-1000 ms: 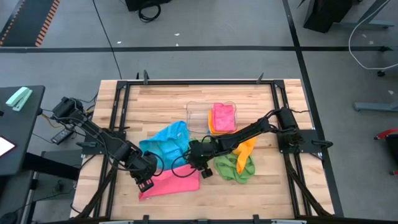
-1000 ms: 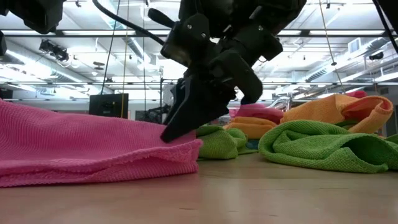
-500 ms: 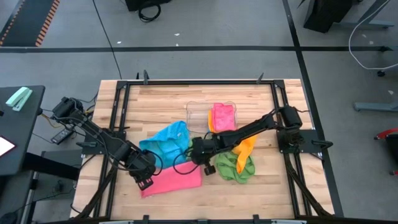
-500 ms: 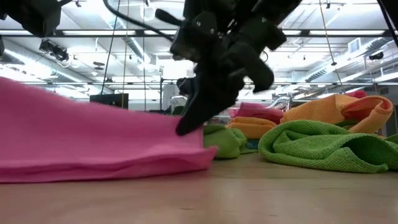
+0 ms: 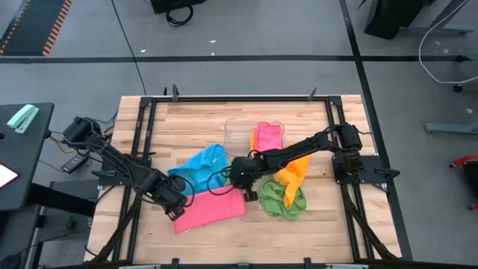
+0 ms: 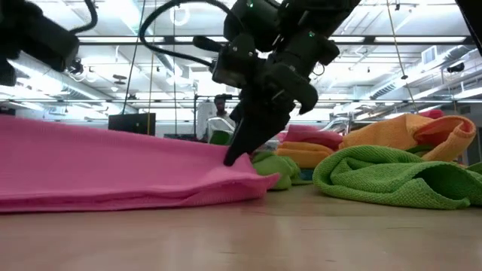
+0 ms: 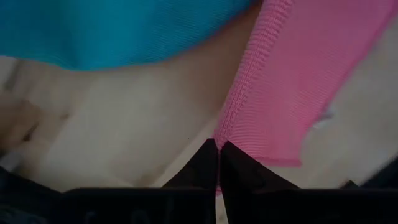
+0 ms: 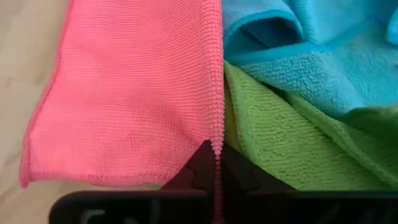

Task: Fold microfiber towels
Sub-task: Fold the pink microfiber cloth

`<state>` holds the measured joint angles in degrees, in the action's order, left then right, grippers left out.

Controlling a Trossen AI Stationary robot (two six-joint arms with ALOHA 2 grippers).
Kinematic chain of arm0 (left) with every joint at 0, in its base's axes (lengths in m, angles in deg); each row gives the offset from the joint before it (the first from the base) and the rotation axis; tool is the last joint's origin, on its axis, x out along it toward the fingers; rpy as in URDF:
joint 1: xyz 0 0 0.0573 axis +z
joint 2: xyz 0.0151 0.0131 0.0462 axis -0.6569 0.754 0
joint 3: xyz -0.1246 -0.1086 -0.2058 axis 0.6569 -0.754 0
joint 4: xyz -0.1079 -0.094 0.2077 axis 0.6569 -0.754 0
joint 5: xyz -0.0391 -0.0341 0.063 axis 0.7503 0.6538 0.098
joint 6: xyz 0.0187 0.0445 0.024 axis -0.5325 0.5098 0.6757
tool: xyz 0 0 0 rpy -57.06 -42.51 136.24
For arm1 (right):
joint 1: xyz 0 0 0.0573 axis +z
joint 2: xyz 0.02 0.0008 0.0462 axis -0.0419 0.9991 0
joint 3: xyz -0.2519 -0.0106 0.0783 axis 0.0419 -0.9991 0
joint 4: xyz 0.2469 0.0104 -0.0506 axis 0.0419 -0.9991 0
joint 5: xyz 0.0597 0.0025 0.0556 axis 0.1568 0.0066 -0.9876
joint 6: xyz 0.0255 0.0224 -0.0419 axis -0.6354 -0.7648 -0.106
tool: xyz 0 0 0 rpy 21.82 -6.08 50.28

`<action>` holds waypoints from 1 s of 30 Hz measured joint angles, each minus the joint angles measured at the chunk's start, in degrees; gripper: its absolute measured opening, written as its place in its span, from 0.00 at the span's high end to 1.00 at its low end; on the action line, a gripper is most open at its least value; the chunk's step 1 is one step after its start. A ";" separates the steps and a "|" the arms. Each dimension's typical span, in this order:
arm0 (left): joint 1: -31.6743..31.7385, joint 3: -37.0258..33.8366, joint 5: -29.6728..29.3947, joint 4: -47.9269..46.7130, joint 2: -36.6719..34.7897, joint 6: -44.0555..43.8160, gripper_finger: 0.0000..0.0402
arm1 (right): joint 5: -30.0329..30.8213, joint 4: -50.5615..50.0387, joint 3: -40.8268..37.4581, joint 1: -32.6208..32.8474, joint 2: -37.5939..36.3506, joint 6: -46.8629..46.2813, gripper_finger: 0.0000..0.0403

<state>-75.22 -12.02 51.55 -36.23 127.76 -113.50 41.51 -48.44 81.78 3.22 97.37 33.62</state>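
Observation:
A pink microfiber towel lies stretched between my two grippers near the table's front. My left gripper is shut on its left end and my right gripper is shut on its far right corner. A blue towel lies crumpled just beyond the pink one. To the right a green towel sits bunched on the wood, with an orange towel lying partly over it. Another pink towel sits folded in a clear tray. My left gripper pinches the pink towel's hemmed edge between its two fingers, which point steeply down. The towel runs away from the fingers low over the wood. My right gripper pinches the towel's hemmed edge at its corner, slanting down from the table's right side. That corner is raised a little; the rest sags onto the table.
The clear tray stands at the table's far middle. Black frame rails run along the table's left and right sides. Bare wood lies along the front edge and at the far left.
My right gripper has gone toward the table's far edge with the pink towel's right corner. The towel's right end has followed it, and the cloth now lies flatter and more drawn out between the two grippers. My left gripper has sunk slightly with its end.

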 joint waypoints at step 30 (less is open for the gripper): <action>0.82 -3.76 -9.38 -8.78 -0.09 16.85 0.50 | 8.14 -7.83 -0.11 0.16 -9.07 -10.21 0.54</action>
<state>-74.40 -15.78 42.17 -45.01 127.67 -96.65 49.65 -56.28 81.67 3.38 88.30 23.41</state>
